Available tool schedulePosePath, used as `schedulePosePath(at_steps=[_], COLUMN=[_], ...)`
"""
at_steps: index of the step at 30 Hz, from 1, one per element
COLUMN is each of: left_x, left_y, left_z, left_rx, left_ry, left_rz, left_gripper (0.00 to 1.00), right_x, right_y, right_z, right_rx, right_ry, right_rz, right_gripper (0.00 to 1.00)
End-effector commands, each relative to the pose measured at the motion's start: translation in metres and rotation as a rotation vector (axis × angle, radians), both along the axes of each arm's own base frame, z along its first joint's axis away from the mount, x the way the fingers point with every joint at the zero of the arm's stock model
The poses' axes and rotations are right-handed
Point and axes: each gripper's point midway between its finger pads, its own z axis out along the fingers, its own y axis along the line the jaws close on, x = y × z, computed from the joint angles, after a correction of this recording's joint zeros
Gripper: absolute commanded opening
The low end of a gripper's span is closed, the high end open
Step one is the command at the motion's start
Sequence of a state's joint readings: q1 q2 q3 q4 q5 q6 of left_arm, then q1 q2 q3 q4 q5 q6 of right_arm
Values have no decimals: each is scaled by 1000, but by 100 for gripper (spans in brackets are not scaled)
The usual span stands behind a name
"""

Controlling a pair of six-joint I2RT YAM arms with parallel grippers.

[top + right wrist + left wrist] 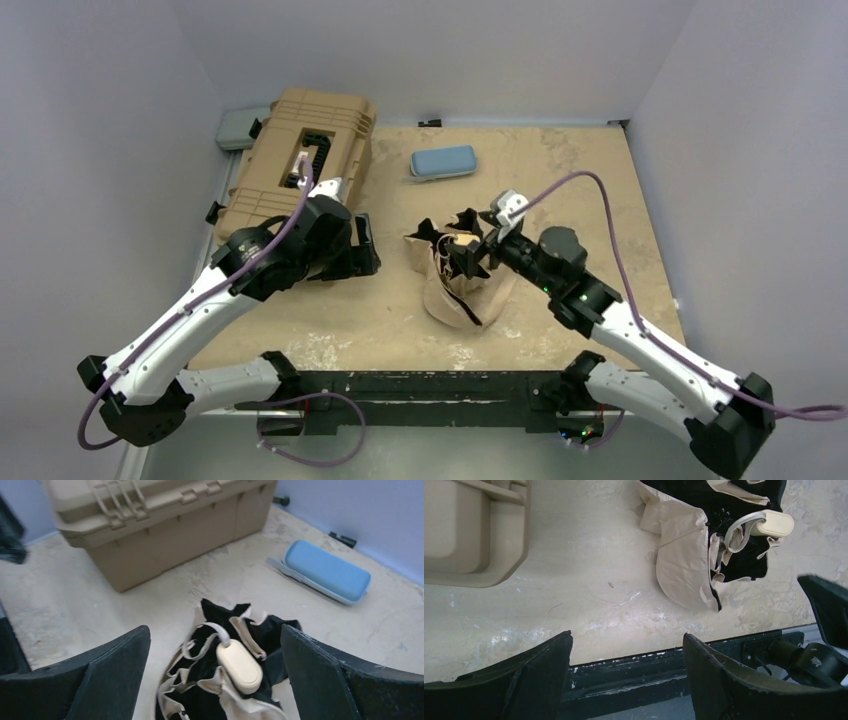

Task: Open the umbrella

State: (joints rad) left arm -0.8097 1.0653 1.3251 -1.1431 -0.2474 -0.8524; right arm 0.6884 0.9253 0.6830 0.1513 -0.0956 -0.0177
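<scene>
From above we see the umbrella [445, 290] crumpled mid-table, unopened — left wrist: the left gripper [628, 637] spread wide, holding nothing — right wrist: the right gripper [216, 629] spread wide over the beige handle [239, 666], not touching.

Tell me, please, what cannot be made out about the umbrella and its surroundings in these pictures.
Shaft of the umbrella: hidden in every view by crumpled cloth; only the handle shows.
Its lower part: cut off by the bottom edge, right wrist view.
The tan case: cropped by the top and left edges, left wrist view.
A grey object behind the case: top view, partly hidden by it, too small to identify.
</scene>
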Motion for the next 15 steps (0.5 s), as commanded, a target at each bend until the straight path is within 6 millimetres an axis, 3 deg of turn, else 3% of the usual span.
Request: schedulePosePath(at_steps=[1, 4, 6, 10, 12, 15], left_x=[2, 1, 1, 5, 9, 15], left_y=[6, 5, 1, -12, -18, -28], left_z=[4, 1, -3, -3, 2, 9], left_rx=[-3, -13, -20, -23, -27, -36], left_ry=[-38, -36, -25, -8, -10, -15], left_rz=[12, 14, 1, -39, -56, -76], left_gripper=[79, 79, 79, 78, 77, 76], right_x=[-45, -71, -76, -61, -50, -34], right_y=[-6, -17, -27, -52, -58, -37], right_z=[18, 11, 14, 34, 44, 42], right_rx=[119, 165, 192, 286, 338, 263], right_ry=[8, 132, 170, 220, 278, 384], right_rz=[40, 42, 4, -194, -296, -321], right_gripper=[99, 99, 99, 95, 78, 51])
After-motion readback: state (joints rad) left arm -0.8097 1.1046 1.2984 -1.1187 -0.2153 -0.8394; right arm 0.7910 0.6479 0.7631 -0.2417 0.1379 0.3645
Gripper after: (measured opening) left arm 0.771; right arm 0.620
